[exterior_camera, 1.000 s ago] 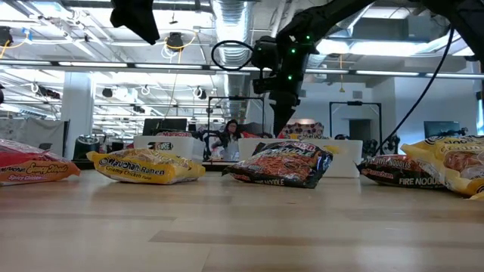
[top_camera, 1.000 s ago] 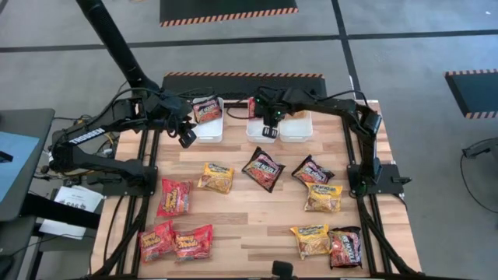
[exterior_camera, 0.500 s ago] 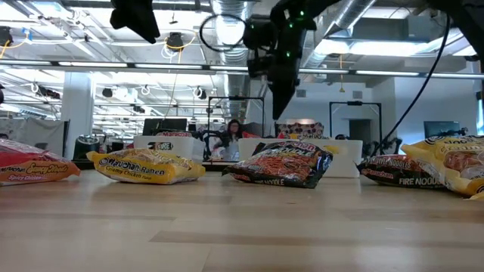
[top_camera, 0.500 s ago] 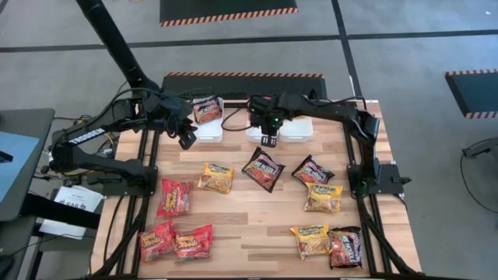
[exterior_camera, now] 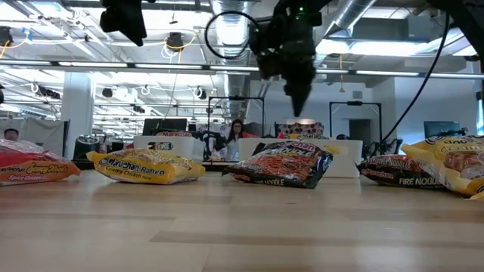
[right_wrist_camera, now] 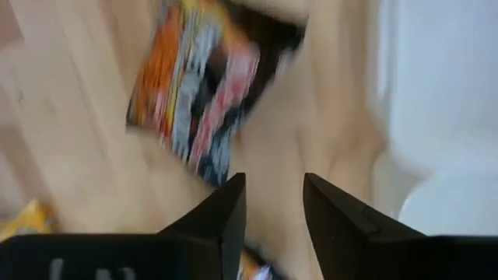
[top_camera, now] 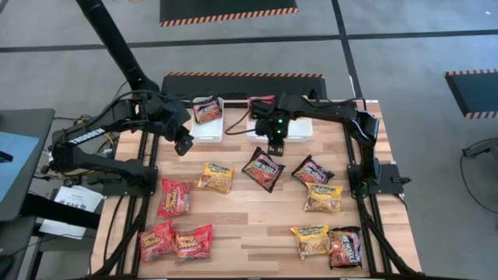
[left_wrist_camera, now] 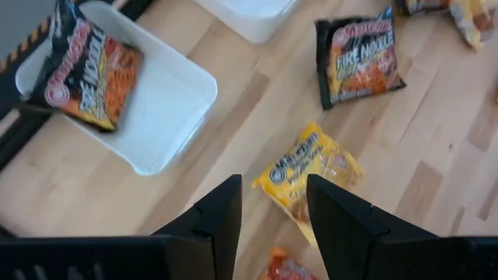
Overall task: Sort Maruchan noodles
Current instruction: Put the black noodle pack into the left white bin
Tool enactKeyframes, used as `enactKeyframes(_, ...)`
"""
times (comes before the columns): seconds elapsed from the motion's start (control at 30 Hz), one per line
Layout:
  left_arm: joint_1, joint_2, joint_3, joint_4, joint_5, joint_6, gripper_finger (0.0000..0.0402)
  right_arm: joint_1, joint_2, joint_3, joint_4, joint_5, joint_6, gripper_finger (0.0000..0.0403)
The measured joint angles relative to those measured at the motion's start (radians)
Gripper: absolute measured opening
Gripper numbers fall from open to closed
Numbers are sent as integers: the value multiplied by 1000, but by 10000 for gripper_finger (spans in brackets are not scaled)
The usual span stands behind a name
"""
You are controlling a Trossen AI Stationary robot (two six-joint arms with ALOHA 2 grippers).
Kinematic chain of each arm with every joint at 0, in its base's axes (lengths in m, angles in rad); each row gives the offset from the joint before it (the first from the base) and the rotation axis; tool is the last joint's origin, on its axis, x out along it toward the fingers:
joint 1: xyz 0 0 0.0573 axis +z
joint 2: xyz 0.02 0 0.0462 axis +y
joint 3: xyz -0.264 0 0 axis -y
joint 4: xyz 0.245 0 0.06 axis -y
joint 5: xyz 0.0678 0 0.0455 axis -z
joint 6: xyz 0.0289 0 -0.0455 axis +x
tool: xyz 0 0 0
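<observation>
At the far edge of your counter (top_camera: 257,222), three bins (top_camera: 207,129) sit side by side; one packet (top_camera: 206,110) lies in the left bin. Remaining packets (top_camera: 263,168) lie scattered nearer, left and right. Both tools hang above, near the bins.

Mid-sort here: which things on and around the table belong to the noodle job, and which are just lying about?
Job:
- red packets
- yellow packets
- dark packets
- dark packet already in the left white bin
- white bins
- right pincer, empty, above the table
- left pincer, open, waiting

Lying about:
- papers off the table's left edge
- striped floor mats
</observation>
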Motion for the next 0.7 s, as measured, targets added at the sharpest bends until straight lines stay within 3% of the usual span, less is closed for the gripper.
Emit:
enactKeyframes(0.37, 0, 0, 0, -15, 1, 50, 132, 8, -42, -147, -193, -11, 173, 166)
enactKeyframes(0.7, 1, 0, 0, -45, 17, 137, 132, 146, -182, -312, -210, -30, 469, 167)
